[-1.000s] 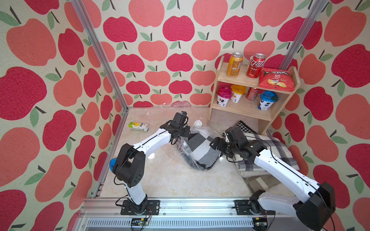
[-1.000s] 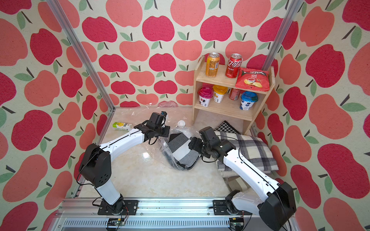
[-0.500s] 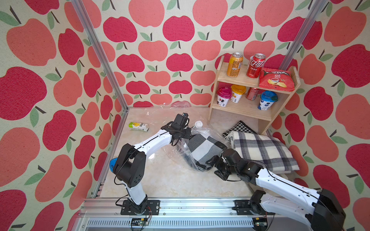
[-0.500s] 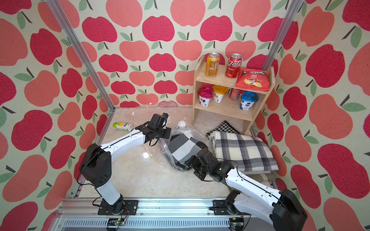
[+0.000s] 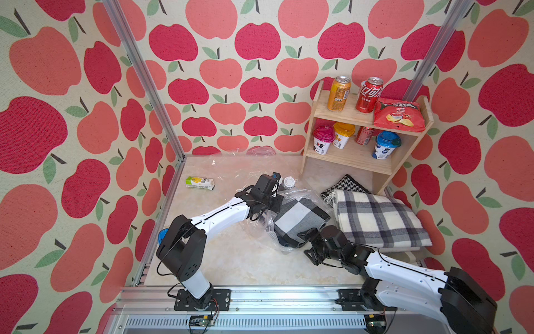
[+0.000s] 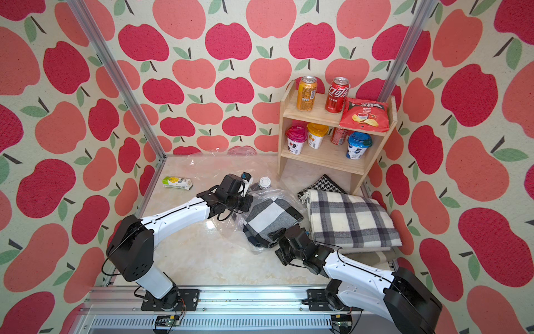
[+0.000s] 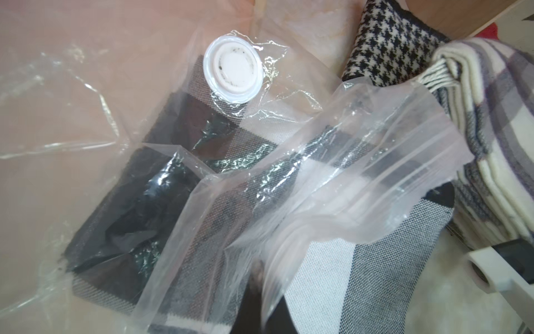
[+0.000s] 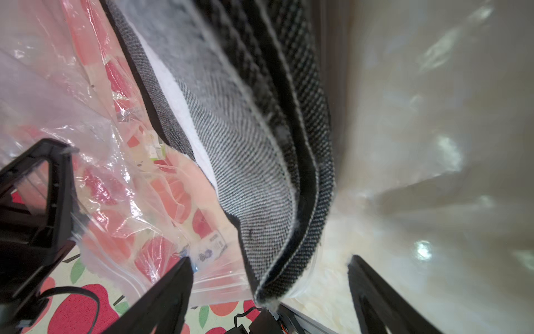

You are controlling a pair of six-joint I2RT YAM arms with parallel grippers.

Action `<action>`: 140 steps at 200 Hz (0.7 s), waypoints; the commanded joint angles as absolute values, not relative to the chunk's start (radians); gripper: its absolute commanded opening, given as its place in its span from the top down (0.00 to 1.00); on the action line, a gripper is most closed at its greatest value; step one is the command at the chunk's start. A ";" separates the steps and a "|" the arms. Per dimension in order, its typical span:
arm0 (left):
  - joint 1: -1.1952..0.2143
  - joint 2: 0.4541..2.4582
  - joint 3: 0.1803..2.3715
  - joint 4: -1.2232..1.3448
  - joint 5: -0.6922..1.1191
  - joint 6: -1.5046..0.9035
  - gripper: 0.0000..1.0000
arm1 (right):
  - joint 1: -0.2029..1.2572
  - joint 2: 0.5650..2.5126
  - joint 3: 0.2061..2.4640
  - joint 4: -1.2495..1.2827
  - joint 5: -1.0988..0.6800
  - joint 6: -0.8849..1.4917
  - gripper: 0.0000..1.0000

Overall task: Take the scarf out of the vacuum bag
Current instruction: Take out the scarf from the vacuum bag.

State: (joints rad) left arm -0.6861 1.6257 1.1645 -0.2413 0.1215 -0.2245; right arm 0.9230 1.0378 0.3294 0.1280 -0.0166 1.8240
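Scarf (image 5: 300,215) lies partly inside the vacuum bag (image 7: 346,173) mid-counter (image 5: 231,260). The left hand (image 5: 274,202) pinches the bag's plastic. The right hand (image 8: 268,260) stands wide at the scarf's near corner.

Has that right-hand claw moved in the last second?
Yes. The right gripper has drawn back from the shelf toward the front rail, and its arm no longer crosses the plaid blanket.
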 commanded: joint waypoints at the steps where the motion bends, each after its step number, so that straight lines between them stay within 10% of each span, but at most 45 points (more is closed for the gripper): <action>1: -0.705 1.576 1.133 -0.237 0.144 -0.216 1.00 | 0.930 1.071 0.324 0.238 0.005 1.876 0.16; 94: -0.801 1.480 1.021 -0.242 0.155 -0.291 1.00 | 0.945 1.164 0.340 0.318 0.008 1.901 0.32; 140: -0.847 1.439 0.953 -0.219 0.135 -0.324 1.00 | 0.943 1.137 0.338 0.302 0.049 1.886 0.76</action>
